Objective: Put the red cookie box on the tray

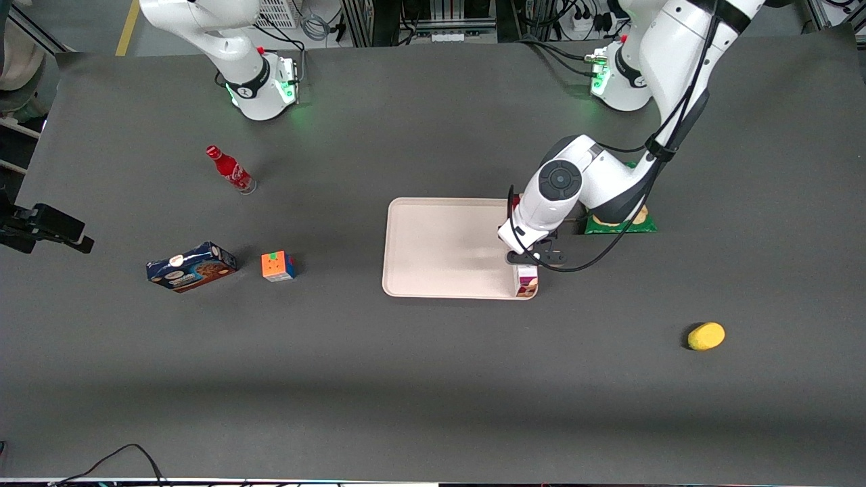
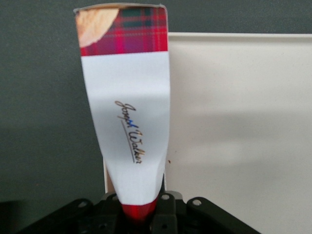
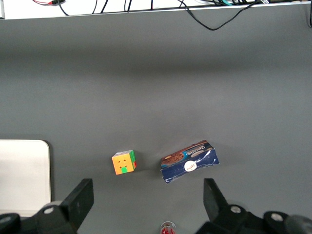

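- Nearest the front camera, lower right of the front frame: a yellow lemon-like fruit (image 1: 705, 336) alone on the dark table (image 1: 433, 379); not part of my job
- Centre-right of that frame: my left gripper (image 1: 530, 265) sits over the tray's working-arm edge; jaws closed on the red cookie box (image 1: 526, 280), which shows only as a short end below the wrist, over the tray's near corner
- Wrist camera: the red cookie box (image 2: 130, 126) runs away from the fingers (image 2: 165, 214), white signed panel up, plaid and cookie picture at its free end; it lies along the tray's (image 2: 243, 131) edge, over the tray, just inside the rim; I cannot tell whether it is touching or just above
- The tray (image 1: 446, 247), pale cream, mid-frame, bare apart from that corner
- Left of the front frame, toward the parked arm's end: dark blue cookie box (image 1: 191, 266) beside a colour cube (image 1: 278, 266); farther up, a red bottle (image 1: 231, 170)
- Farther from the camera than the gripper: a green packet (image 1: 639, 223), mostly hidden by the arm
- Step, as I judge it: placement, box in hand at the tray's edge
- Next move calls for letting the box down flat where it is; then release
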`<state>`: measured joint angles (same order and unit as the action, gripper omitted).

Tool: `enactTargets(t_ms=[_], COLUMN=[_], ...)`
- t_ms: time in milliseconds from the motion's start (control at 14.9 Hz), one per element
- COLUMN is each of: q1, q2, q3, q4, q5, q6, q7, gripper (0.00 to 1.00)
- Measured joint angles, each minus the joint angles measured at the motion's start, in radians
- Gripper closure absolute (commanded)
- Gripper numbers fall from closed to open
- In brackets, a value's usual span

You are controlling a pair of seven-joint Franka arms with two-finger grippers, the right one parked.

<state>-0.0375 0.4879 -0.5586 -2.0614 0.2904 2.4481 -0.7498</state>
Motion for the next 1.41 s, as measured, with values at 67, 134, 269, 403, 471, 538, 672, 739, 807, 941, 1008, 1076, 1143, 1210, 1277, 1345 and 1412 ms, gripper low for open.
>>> enactTargets(t_ms=[67,134,269,403,471,538,672,739,807,941,1008,1076,1143,1210,1277,1345,1412], q1=[0.000,0.000,0.000,0.000,0.000,0.000,0.000,0.000,0.001,0.002,0.004,0.007,0.013,0.017,0.019,0.023,0.027], q2=[0.003,0.007,0.015,0.016,0.016,0.016,0.015,0.013,0.010,-0.004,-0.018,-0.036,-0.057,-0.078,-0.100,-0.120,-0.134], q3=[0.000,0.000,0.000,-0.001,-0.001,-0.002,-0.003,-0.004,-0.006,-0.009,-0.009,-0.009,-0.007,0.005,0.034,0.074,0.120], q4=[0.000,0.000,0.000,0.001,0.001,0.003,0.020,0.042,0.076,0.171,0.225,0.280,0.332,0.385,0.438,0.496,0.554], q5=[0.001,0.001,0.002,0.002,0.002,0.002,0.002,0.002,0.002,0.002,0.002,0.003,0.008,0.009,0.005,-0.017,-0.057], q6=[0.001,0.003,0.008,0.014,0.016,0.018,0.019,0.006,-0.027,-0.133,-0.193,-0.254,-0.317,-0.384,-0.455,-0.529,-0.601], q7=[0.000,-0.001,-0.003,-0.007,-0.009,-0.015,-0.034,-0.036,-0.036,-0.036,-0.036,-0.032,0.000,0.063,0.145,0.236,0.314], gripper=[0.65,0.52,0.00,0.00,0.00,0.00,0.00,0.00,0.00,0.00,0.00,0.00,0.00,0.00,0.00,0.00,0.00])
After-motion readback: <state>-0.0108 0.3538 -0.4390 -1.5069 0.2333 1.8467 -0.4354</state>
